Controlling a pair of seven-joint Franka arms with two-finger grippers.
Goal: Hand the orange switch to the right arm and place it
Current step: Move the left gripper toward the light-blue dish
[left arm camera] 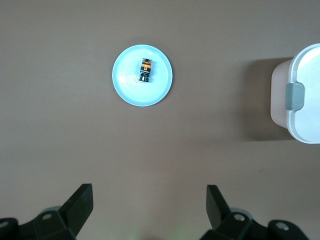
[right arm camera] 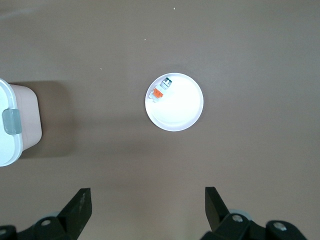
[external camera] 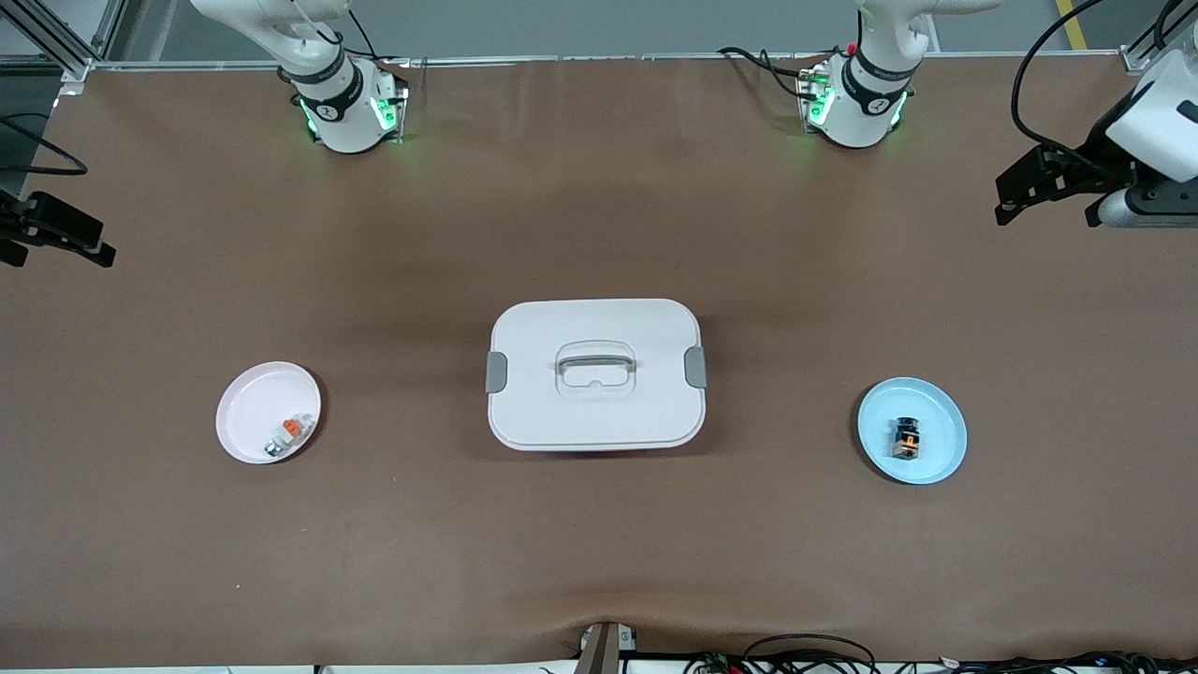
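Observation:
The orange switch [external camera: 906,438], a tiny black block with orange marks, lies on a pale blue plate [external camera: 945,454] toward the left arm's end of the table. The left wrist view shows the same switch [left arm camera: 145,69] on that plate [left arm camera: 126,86]. My left gripper [external camera: 1044,213] hangs open and empty over bare table at that end, well away from the plate; its fingers [left arm camera: 80,200] stand wide apart. My right gripper [external camera: 58,245] waits open and empty over the table at the right arm's end, and its own view shows the gripper [right arm camera: 147,192] with nothing in it.
A white lidded box [external camera: 596,374] with grey latches stands mid-table, between the two plates. A white plate [external camera: 245,412] toward the right arm's end holds a small white-and-grey piece with an orange patch [external camera: 288,433]. Brown table cover lies all around.

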